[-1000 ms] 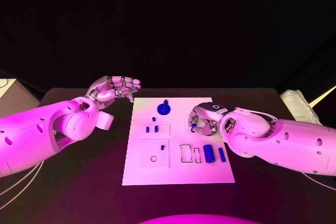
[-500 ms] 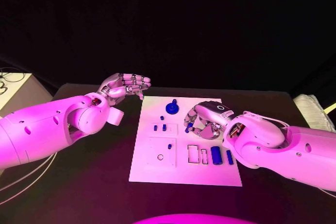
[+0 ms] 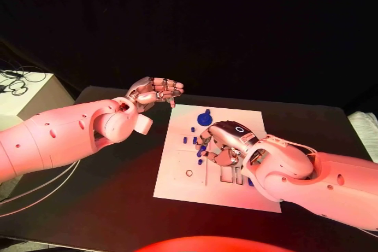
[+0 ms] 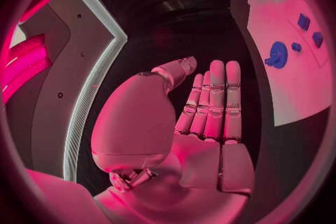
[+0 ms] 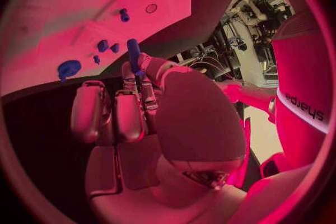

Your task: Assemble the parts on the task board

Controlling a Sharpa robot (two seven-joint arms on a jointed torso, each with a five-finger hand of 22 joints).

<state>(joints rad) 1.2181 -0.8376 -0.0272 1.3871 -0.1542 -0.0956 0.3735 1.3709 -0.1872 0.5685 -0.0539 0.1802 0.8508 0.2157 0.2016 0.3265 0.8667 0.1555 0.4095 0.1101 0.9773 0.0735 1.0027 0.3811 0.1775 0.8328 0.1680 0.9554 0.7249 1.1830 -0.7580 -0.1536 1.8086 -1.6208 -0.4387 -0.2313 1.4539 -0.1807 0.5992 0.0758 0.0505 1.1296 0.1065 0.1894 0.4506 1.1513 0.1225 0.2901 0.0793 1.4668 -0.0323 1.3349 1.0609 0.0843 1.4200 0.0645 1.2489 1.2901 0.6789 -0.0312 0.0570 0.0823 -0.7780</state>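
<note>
One flat white rectangular task board (image 3: 177, 178) lies in the middle of the black surface (image 3: 118, 203). On it I count one round blue gear-shaped part (image 3: 205, 119) near the far edge, several small blue pegs (image 3: 190, 140) below it, and one small ring (image 3: 189, 173) on the near left portion. The right hand (image 3: 220, 145) hovers over the board's centre, its fingers (image 5: 140, 87) grasping one slim blue cylindrical part (image 5: 133, 51); the right wrist view shows this pinch plainly, while the head view half hides it. The left hand (image 3: 156, 91) hangs beyond the board's far left corner, holding nothing; its wrist view shows the fingers (image 4: 213, 101) straight and side by side.
</note>
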